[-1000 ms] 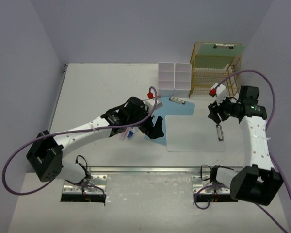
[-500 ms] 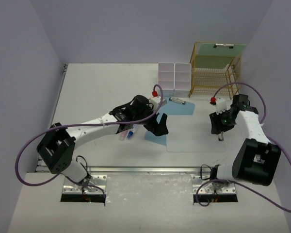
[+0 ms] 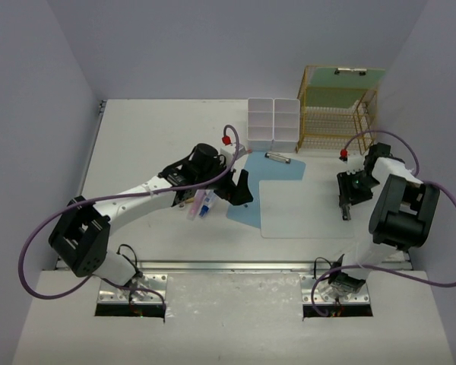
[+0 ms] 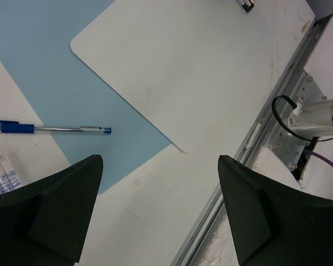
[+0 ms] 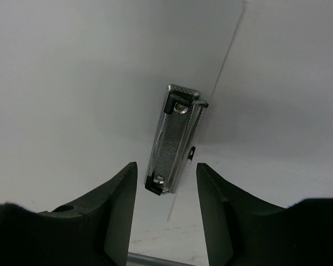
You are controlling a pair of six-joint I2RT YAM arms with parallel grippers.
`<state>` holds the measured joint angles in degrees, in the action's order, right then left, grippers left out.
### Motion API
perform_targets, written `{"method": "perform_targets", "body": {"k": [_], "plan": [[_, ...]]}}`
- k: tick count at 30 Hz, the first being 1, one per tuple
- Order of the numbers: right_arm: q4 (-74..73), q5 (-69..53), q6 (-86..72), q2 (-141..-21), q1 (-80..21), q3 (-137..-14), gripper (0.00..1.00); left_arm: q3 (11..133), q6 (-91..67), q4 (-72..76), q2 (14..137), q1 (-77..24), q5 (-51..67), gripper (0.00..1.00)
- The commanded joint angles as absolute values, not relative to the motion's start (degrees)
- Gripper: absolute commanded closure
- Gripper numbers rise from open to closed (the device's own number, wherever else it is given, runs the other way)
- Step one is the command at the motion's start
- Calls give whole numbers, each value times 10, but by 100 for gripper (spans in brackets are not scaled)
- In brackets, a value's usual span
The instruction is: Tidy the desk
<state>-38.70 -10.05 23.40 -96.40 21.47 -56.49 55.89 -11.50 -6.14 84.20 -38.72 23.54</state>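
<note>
White counter (image 3: 152, 144), rail (image 3: 235, 266) along its near edge, spans beneath both arms. Left hand (image 4: 160, 160) spread wide, empty, above blue board (image 4: 55, 83). Right hand (image 5: 166, 166) part-spread, straddling metal clip (image 5: 173, 138), narrow gaps both sides.

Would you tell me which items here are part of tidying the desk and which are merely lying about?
Job: desk; white clipboard, its metal clip straddled by the open right gripper; blue clipboard; blue pen; white organizer; gold wire rack with a green clipboard.
Lying about: purple cables; metal rail.
</note>
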Motion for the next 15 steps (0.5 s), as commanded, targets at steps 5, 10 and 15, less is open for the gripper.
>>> {"method": "perform_targets", "body": {"k": [5, 10, 15], "plan": [[-359, -97, 190, -1004, 215, -582, 52, 554, -121, -28, 824, -368, 256, 18], [-328, -76, 201, -1006, 215, -552, 52, 551, -120, -27, 827, -362, 257, 17], [-297, -64, 207, -1017, 215, -534, 61, 551, -122, -27, 830, -359, 257, 17]]}}
